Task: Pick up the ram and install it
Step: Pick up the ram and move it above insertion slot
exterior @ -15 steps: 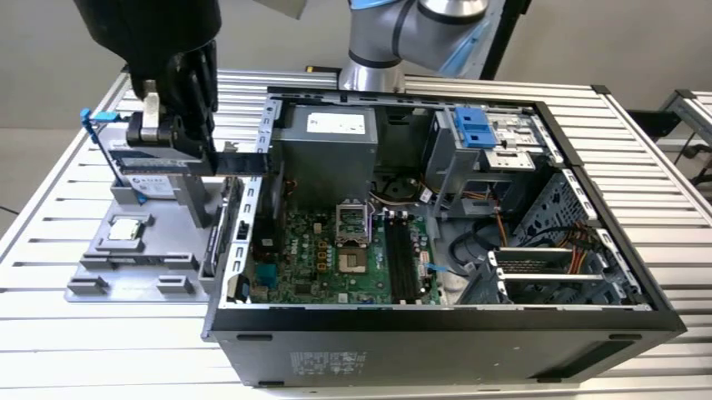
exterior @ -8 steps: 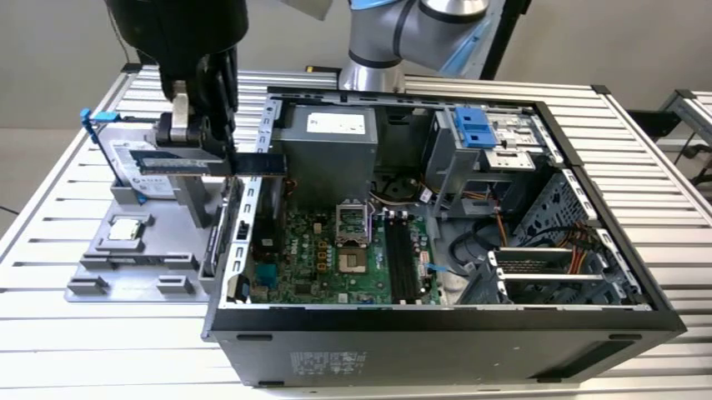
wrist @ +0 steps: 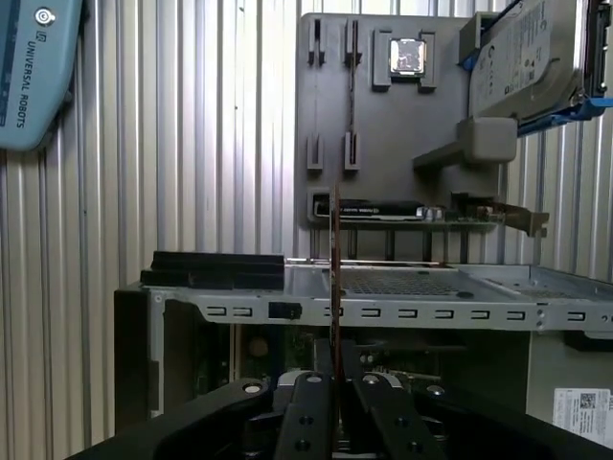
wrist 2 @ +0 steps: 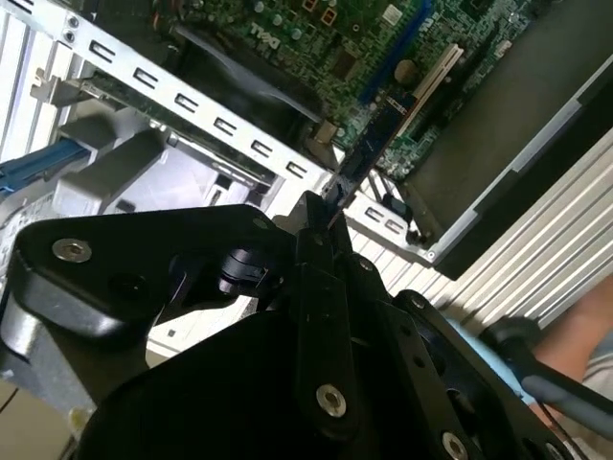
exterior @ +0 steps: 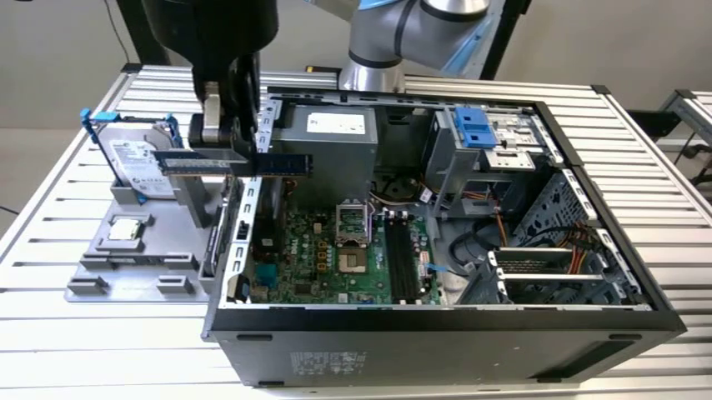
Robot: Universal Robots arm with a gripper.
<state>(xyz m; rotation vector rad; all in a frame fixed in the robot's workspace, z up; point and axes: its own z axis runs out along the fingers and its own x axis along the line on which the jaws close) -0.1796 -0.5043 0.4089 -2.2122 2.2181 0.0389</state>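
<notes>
**Exterior view, upper left of frame.** The tool (exterior: pixel 230 158) is clenched on the ram (exterior: pixel 287 163), gripping it near mid-length so that both ends project freely. The ram hangs in the air above the left wall of the open computer case (exterior: pixel 445 333), which rests on the slatted table (exterior: pixel 67 333). It lies between the hard drive (exterior: pixel 139 162), which stands in its blue frame, and the case interior, and appears to touch neither. A mid-length grip probably balances the stick and leaves its lower long edge free for seating.

**Orientation.** The ram stands on edge with its broad face toward the exterior camera. Its long axis runs left to right across the frame, roughly level. One end points toward the hard drive at frame left, the other toward the grey power-supply box (exterior: pixel 333 137) near frame centre. The memory slots (exterior: pixel 401 254) on the motherboard (exterior: pixel 323 250) run top to bottom in the picture. The stick therefore appears to lie crosswise to them, and it is not yet installed.

**First wrist view.** The ram (wrist: pixel 335 259) appears edge-on as a thin line rising from the tool (wrist: pixel 335 388) at bottom centre, clamped from both sides. Beyond it, at upper centre, the grey fixture (wrist: pixel 383 144) carries the processor chip (wrist: pixel 407 56).

**Second wrist view.** The ram (wrist 2: pixel 375 139) projects from the black tool body toward the upper right, over the motherboard.
</notes>
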